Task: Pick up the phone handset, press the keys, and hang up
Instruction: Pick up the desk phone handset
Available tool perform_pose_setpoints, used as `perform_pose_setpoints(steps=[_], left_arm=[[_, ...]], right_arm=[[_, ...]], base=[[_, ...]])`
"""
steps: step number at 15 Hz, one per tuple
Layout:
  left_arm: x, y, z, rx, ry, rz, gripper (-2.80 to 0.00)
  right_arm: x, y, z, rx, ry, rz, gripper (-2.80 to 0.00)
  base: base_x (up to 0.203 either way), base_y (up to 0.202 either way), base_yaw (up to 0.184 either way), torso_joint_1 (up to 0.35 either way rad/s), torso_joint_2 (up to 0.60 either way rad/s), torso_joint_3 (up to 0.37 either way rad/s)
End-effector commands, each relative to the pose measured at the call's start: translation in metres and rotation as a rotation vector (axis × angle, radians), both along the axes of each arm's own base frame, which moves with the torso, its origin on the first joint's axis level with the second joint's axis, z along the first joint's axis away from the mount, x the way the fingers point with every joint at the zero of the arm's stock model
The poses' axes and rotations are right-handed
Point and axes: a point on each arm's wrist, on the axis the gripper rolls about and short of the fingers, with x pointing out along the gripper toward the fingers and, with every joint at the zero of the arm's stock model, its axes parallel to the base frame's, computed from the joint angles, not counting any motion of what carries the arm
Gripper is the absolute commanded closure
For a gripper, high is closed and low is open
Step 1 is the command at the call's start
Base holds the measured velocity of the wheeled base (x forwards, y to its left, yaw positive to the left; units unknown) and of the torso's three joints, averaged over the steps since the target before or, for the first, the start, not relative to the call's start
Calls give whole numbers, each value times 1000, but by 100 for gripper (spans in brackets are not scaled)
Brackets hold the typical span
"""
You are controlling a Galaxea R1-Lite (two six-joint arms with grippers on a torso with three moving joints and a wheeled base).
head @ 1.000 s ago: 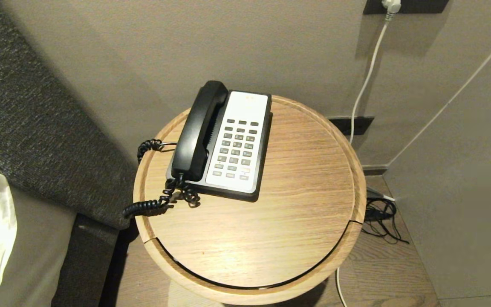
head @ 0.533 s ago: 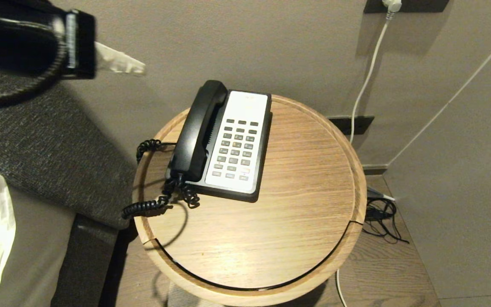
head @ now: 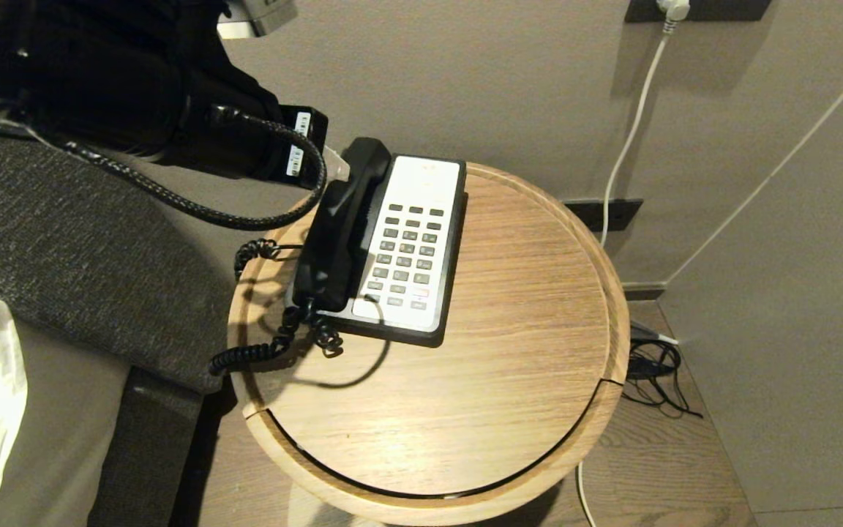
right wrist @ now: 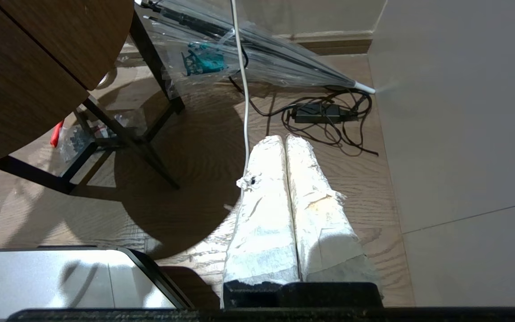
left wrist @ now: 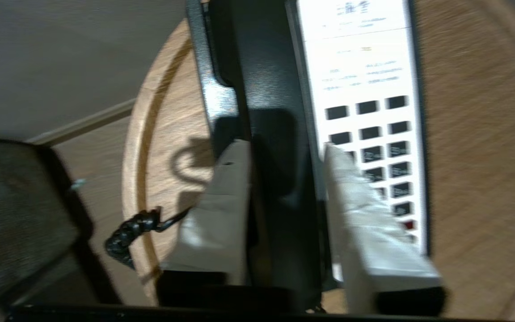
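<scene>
Reaching in from the far left, the left gripper point(left wrist: 284, 179) has its two taped fingers point(left wrist: 215, 210) spread apart, one on each side of the phone handset point(left wrist: 268, 134). I cannot tell if they touch it yet, but they have not squeezed it. The phone handset lies in its cradle on the left side of the phone base point(head: 410, 333), which sits on the round wooden table point(head: 509, 329) toward its far left part. One finger hangs right over the keys point(left wrist: 376, 147) just beside the handset. If it comes down crooked, it could press a key too soon or wedge against the white faceplate point(left wrist: 356, 58). If the squeeze is weak or off the middle, the smooth handset could tip and slip out. The coiled cord point(head: 260, 351) loops off the near left edge of the table, so a fast lift could tug the whole base along. The right gripper point(right wrist: 284, 143) is parked low by the floor on the right, fingers pressed together.
</scene>
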Motion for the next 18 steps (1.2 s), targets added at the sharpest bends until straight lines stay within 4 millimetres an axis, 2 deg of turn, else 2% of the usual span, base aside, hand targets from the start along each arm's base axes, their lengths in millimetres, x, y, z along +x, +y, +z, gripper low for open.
perform_pose_setpoints(steps=[1, 7, 13, 18], left_arm=[[4, -5, -5, 53, -5, 33, -280], [3, -6, -9, 78, -1, 51, -280], [6, -11, -26, 138, 40, 46, -280], [7, -17, -28, 174, 27, 65, -280]], right_arm=[[0, 0, 0, 0, 0, 0, 0], [0, 0, 0, 0, 0, 0, 0], [0, 0, 0, -1, 1, 0, 0], [0, 0, 0, -1, 0, 0, 0]], base=[[0, 0, 0, 0, 0, 0], [0, 0, 0, 0, 0, 0], [0, 0, 0, 0, 0, 0], [0, 0, 0, 0, 0, 0]])
